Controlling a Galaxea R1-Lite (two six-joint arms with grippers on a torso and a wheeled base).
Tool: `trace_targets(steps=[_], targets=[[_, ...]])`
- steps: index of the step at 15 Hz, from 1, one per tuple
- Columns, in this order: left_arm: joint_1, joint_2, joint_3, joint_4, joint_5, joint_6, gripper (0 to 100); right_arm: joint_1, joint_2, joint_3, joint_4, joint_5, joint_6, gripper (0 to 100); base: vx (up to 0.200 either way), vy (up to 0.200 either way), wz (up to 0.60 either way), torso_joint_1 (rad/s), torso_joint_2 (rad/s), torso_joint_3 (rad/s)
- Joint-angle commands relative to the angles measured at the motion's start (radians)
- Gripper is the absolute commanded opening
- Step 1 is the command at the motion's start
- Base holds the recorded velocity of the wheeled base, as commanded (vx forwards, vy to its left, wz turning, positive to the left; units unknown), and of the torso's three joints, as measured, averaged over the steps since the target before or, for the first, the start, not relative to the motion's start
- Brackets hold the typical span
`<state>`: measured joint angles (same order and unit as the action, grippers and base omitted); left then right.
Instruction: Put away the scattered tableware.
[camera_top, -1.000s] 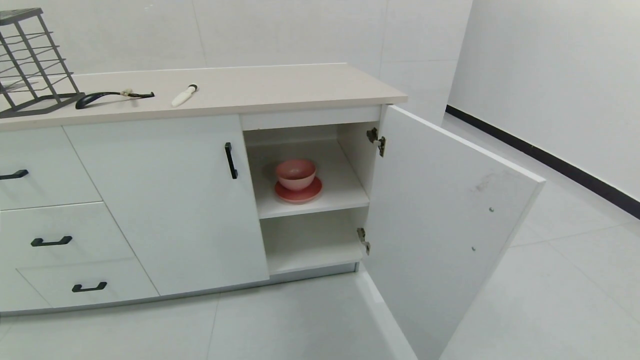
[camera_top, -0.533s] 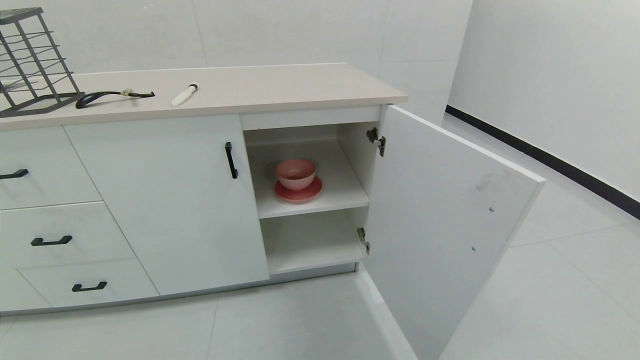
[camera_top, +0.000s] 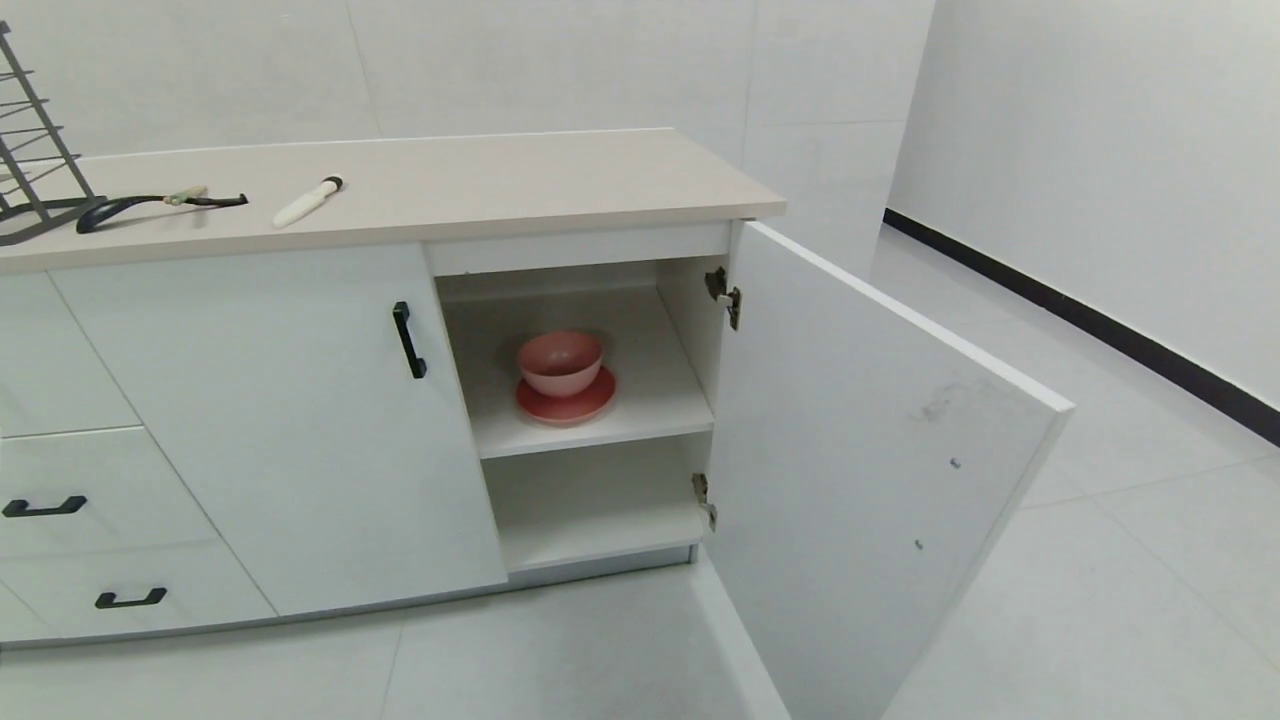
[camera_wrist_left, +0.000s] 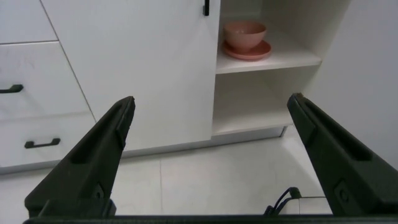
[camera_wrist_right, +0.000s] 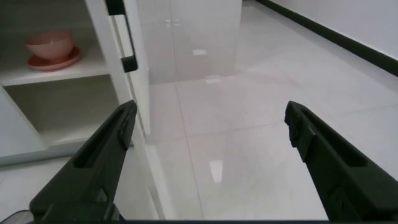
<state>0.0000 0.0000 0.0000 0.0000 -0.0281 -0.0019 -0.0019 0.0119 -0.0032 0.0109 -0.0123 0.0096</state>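
We see a white cabinet (camera_top: 692, 330) with its right-hand door (camera_top: 850, 480) swung wide, running out toward four o'clock in the head view. On its upper shelf (camera_top: 655, 395), at about nine o'clock from the middle of that view, a pink bowl (camera_top: 560, 362) stands upright on a darker red plate (camera_top: 566, 410). The plate's rim shows all round the bowl's foot. Both sit toward the front of the shelf, apart from the side walls. The lower shelf (camera_top: 590, 520) lies bare beneath them.

The left gripper (camera_wrist_left: 211, 99) hangs low over the floor, facing the cabinet front. Its two dark fingers are spread wide, with nothing between them. The right gripper (camera_wrist_right: 211, 106) is likewise spread and holds nothing. It faces the edge of the open door and the pale floor tiles beyond.

On the countertop (camera_top: 520, 180), out at ten o'clock in the head view, lie a black ladle (camera_top: 150, 203) and a white-handled utensil (camera_top: 305, 202). They lie near each other but apart. The ladle's scoop end rests just beside the foot of a dark wire rack (camera_top: 30, 170). Under the countertop at eight o'clock are drawers (camera_top: 100, 460) with black handles, all closed.
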Motion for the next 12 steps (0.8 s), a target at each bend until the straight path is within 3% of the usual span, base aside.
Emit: trace_targets(steps=[1,6,9,10,12], targets=[[0.0,0.0,0.0,0.0,0.002,0.0,100,-0.001,-0.007,0.0,0.0,0.0,0.0,100,0.0,0.0,0.0,0.0,0.0,0.0],[0.0,0.0,0.0,0.0,0.005,0.002,100,0.0,-0.007,0.0,0.0,0.0,0.0,100,-0.2,-0.16,0.0,0.0,0.01,0.0],[0.0,0.0,0.0,0.0,0.005,0.002,100,-0.001,-0.007,0.0,0.0,0.0,0.0,100,0.0,-0.2,0.0,-0.001,0.0,0.005],[0.0,0.0,0.0,0.0,0.007,0.002,100,-0.001,-0.007,0.0,0.0,0.0,0.0,0,0.0,-0.2,0.0,0.002,0.0,0.002],[0.0,0.0,0.0,0.0,0.007,0.002,100,0.0,-0.007,0.0,0.0,0.0,0.0,0,0.0,0.0,0.0,0.0,0.0,0.0]])
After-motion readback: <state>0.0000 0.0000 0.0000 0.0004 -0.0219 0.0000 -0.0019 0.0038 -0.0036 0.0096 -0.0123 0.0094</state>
